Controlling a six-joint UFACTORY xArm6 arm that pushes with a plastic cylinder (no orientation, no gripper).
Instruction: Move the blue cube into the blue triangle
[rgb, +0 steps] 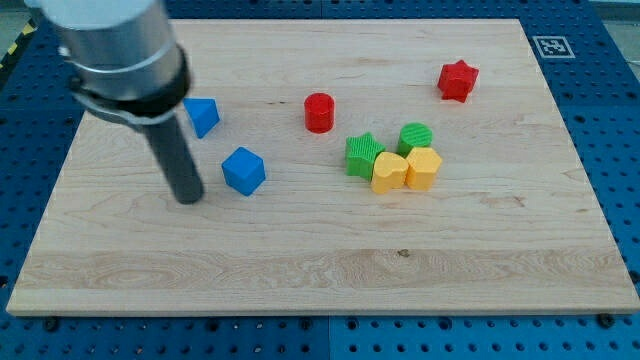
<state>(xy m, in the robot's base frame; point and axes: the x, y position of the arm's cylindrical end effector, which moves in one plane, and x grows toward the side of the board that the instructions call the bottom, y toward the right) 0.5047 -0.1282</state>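
Note:
The blue cube (243, 170) sits on the wooden board, left of centre. The blue triangle (203, 116) lies above and to the left of it, a short gap apart. My tip (188, 198) rests on the board to the left of the blue cube and slightly below it, not touching it. The rod rises from there toward the view's top left, and the arm's grey body partly covers the left edge of the blue triangle.
A red cylinder (319, 112) stands near the top centre. A red star (458, 80) is at the top right. A green star (363, 154), a green cylinder (416, 136), a yellow heart (388, 172) and a yellow block (424, 167) cluster right of centre.

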